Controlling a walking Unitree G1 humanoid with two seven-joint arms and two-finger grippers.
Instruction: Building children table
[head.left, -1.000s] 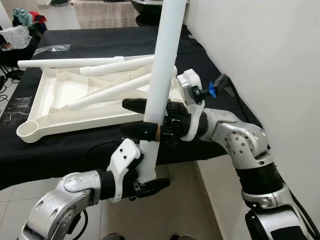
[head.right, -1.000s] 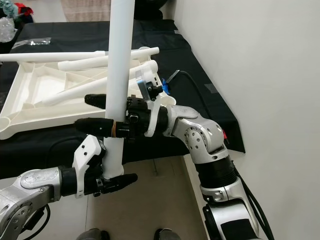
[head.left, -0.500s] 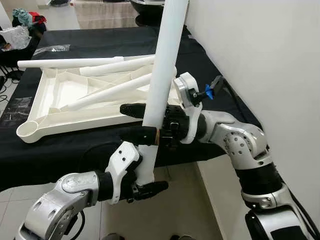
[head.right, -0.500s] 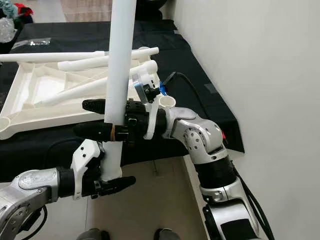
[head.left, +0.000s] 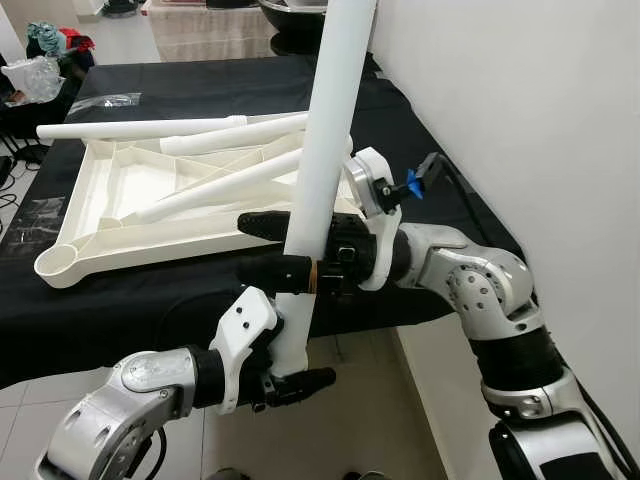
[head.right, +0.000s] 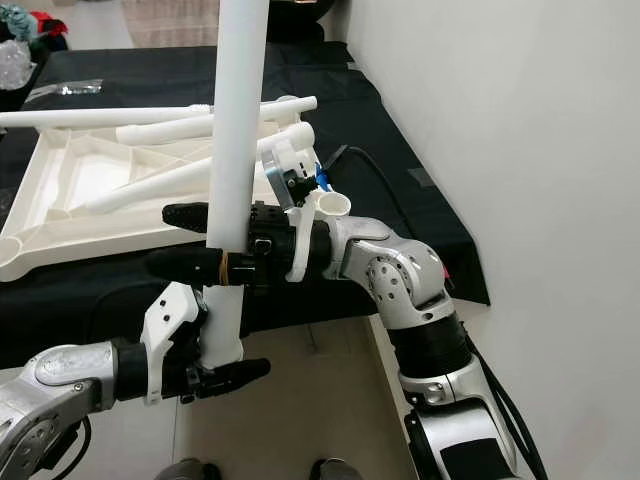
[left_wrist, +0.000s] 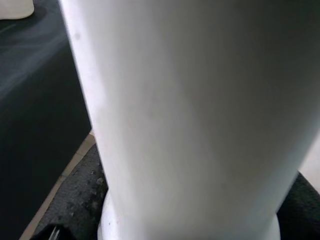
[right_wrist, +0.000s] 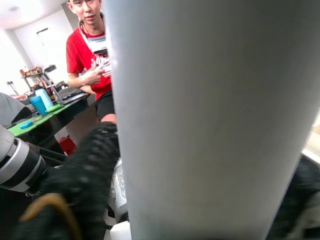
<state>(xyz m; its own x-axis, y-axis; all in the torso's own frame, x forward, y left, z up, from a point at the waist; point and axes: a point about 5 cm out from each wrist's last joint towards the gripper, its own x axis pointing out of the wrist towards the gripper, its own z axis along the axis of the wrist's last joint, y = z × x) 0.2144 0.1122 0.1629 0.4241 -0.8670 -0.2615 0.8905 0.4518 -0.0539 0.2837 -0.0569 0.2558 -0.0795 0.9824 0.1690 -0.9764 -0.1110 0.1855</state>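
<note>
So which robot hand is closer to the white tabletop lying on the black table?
Right. The right gripper grips the upright leg just in front of the tabletop edge. The left gripper holds the leg's bottom end, lower down, just off the table's front edge.

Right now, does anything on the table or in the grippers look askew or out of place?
Three loose white legs lie criss-crossed over the upturned white tabletop, none seated. The held leg, gripped by both the left gripper and right gripper, leans slightly.
</note>
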